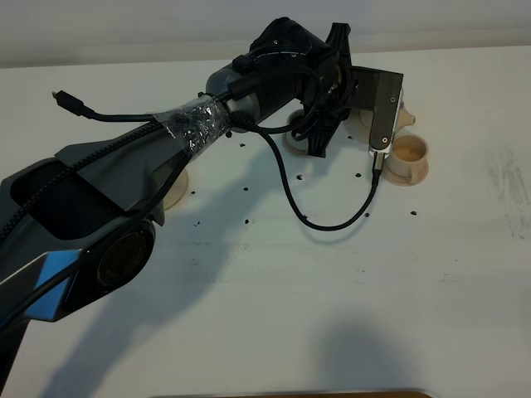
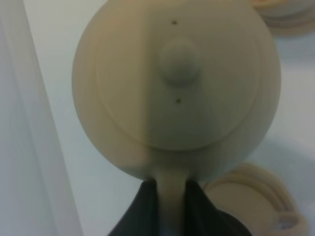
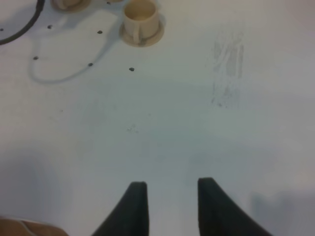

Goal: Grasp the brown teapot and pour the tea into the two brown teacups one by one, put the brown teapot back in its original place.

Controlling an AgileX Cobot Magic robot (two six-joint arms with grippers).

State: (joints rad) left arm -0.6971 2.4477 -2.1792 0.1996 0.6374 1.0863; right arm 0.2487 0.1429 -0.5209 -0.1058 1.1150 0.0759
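Nearest, and seen only from its own wrist camera, the right gripper (image 3: 170,189) hangs over bare table (image 1: 332,298). Its dark jaws are a little apart with nothing between them. The high camera does not show it.

In the high view the left arm (image 1: 124,182) comes in from 7 o'clock and reaches toward 12. It partly covers a flat round beige disc (image 1: 177,192) at about 9 o'clock. A loose black cable (image 1: 332,224) loops over the middle.

Farther on, at 2 o'clock, one brown teacup (image 1: 409,152) stands on its saucer. It is a matte beige cylinder with its handle turned to the near side. The other teacup (image 1: 292,143), near 12, shows only a sliver of rim behind the arm.

The high view gives almost nothing of the brown teapot (image 2: 177,83), only a beige nub past the wrist housing. The left wrist view shows its squat round top, smooth and matte, with a knobbed lid (image 2: 180,61). The left gripper (image 2: 171,189) is clamped on its loop handle.

The tabletop is white, dotted with black specks (image 1: 248,222) and scuffed grey at 3 o'clock (image 1: 506,178). A pale wall (image 1: 124,25) lies beyond.
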